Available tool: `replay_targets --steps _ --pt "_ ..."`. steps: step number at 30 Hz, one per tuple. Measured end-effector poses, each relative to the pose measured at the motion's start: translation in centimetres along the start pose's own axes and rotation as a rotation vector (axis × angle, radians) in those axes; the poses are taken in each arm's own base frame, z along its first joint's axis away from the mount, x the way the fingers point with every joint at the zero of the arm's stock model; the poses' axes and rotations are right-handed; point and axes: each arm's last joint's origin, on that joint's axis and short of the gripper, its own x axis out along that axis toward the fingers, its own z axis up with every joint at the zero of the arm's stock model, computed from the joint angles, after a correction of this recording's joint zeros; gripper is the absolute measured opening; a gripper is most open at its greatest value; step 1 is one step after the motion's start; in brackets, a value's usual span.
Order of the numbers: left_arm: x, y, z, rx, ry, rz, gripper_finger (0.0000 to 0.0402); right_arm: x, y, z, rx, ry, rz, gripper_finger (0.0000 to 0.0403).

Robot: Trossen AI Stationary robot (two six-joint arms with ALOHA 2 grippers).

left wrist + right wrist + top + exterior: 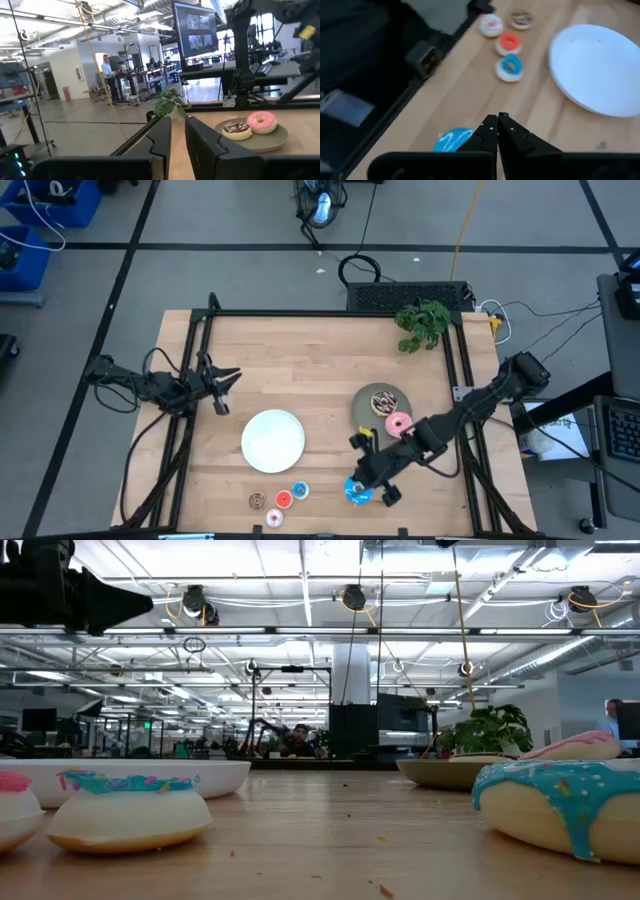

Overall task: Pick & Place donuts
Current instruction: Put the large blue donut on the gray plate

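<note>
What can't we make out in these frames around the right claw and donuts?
- Big blue donut: right wrist view, partly behind the shut right claw.
- Same donut: low view, cut off by the right edge.
- Tiny brown donut: high view, too small for detail.
- Left claw: high view, gap too small to judge.

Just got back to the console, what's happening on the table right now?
The right gripper, fingers shut and empty, hovers over the large blue donut near the table's front edge. The pink donut and the sprinkled brown donut already lie on the grey plate. The white plate is empty, and four tiny donuts lie on the wood in front of it. The left gripper waits at the left side, holding nothing.
</note>
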Motion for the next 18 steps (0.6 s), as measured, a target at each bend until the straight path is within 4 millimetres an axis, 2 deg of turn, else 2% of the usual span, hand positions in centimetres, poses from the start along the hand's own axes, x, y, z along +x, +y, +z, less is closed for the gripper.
replay_targets --steps 4,9,13,18 --pt "0.0 0.1 0.2 -0.013 -0.014 0.004 0.0063 -0.1 0.5 0.6 -0.003 -0.063 -0.041 0.0002" --pt "0.0 0.2 0.4 -0.173 -0.039 0.01 0.0062 -0.1 0.6 0.7 0.052 -0.076 -0.037 0.0001" --pt "0.0 0.1 0.3 -0.158 -0.025 0.006 0.0062 -0.2 0.6 0.8 0.117 -0.087 -0.036 0.0001" --pt "0.0 0.1 0.4 -0.159 -0.04 0.004 0.0063 -0.4 -0.1 1.7 0.223 -0.186 -0.077 0.0001"
